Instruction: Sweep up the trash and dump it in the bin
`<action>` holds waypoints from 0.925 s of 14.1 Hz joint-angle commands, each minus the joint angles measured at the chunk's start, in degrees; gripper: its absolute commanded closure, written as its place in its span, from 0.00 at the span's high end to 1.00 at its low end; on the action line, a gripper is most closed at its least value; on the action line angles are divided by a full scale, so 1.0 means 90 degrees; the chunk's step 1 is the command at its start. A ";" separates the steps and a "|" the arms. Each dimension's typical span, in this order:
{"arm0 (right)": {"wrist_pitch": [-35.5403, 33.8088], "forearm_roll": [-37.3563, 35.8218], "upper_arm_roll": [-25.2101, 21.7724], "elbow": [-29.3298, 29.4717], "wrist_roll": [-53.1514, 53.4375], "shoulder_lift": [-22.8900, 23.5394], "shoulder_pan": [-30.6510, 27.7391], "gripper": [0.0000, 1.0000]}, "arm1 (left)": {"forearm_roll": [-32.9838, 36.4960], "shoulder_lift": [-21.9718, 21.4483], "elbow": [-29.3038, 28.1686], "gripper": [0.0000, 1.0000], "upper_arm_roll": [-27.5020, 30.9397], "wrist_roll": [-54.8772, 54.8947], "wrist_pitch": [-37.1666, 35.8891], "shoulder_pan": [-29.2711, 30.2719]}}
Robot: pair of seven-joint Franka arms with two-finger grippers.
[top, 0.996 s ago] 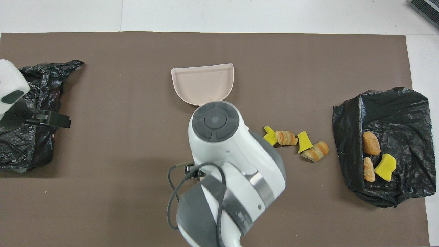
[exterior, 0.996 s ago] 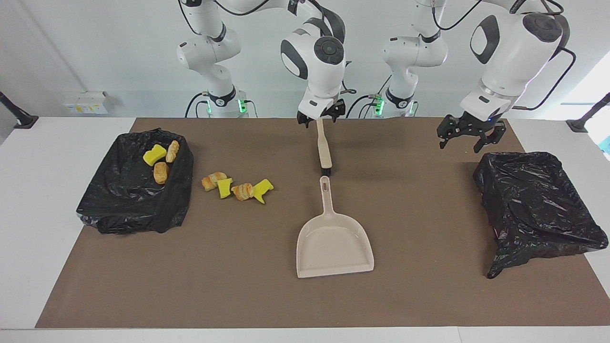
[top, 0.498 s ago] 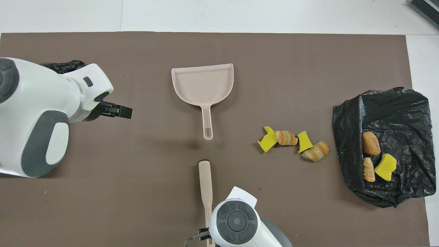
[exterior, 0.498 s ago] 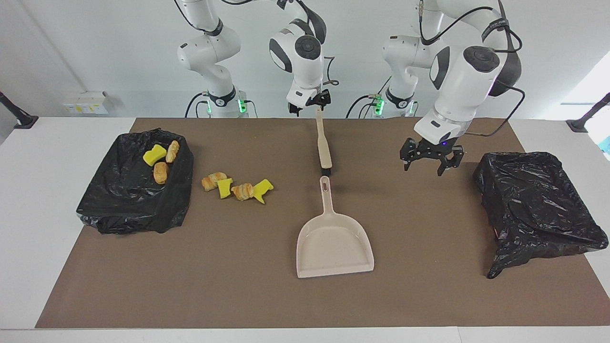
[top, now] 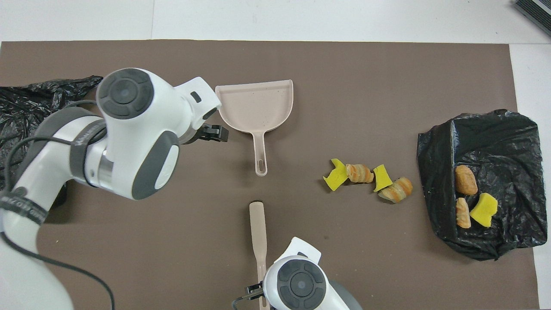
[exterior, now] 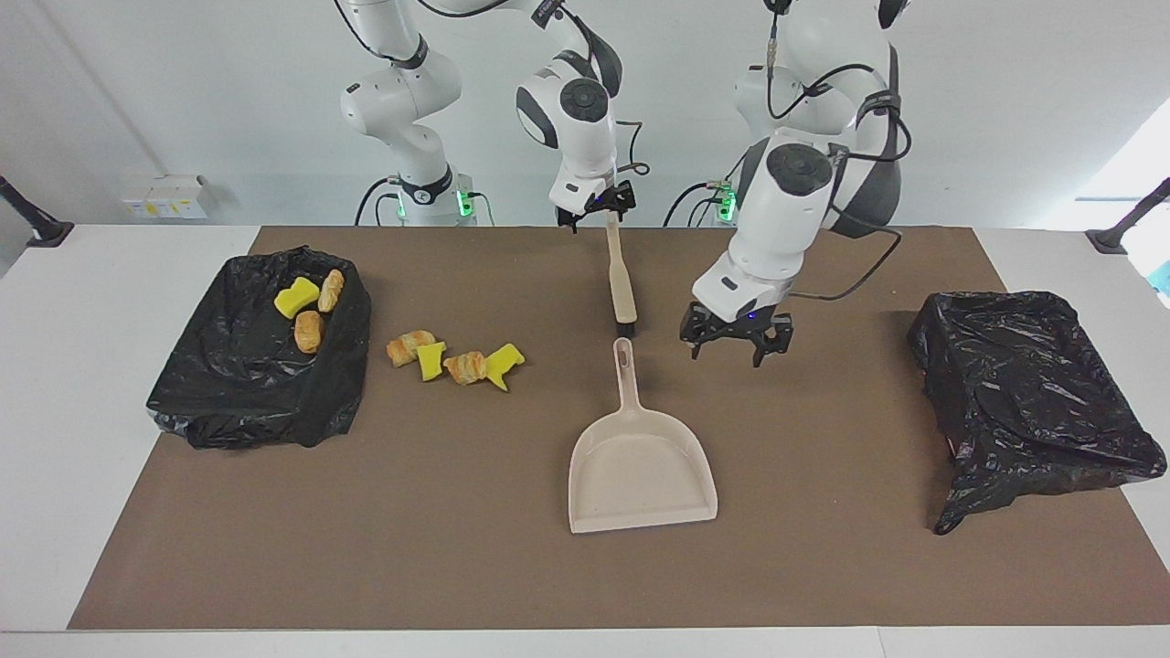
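Several scraps of trash (exterior: 455,360) (top: 366,176), yellow and orange-brown, lie in a row on the brown mat beside the black-lined bin (exterior: 228,402) (top: 508,142) at the right arm's end. Three more scraps (exterior: 307,311) lie inside it. The beige dustpan (exterior: 640,471) (top: 256,103) rests mid-mat, handle toward the robots. In line with it, nearer the robots, lies the brush (exterior: 621,283) (top: 257,228). My right gripper (exterior: 599,208) hangs open over the brush handle's end. My left gripper (exterior: 731,338) (top: 214,132) is open, well above the mat beside the dustpan handle.
A second black-bagged bin (exterior: 1024,393) (top: 26,103) sits at the left arm's end of the mat. The white table top (exterior: 82,302) borders the mat on three sides.
My left gripper has swung from above the bagged bin at its own end toward the dustpan handle, coming lower. My right arm has drawn back toward its base over the brush handle's end.
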 commanded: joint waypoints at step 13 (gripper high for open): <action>0.0972 0.0181 -0.0032 -0.0151 0.0134 0.0502 0.0333 0.62 | -0.0281 0.1370 0.1141 0.24 0.0119 -0.1493 -0.0263 -0.1020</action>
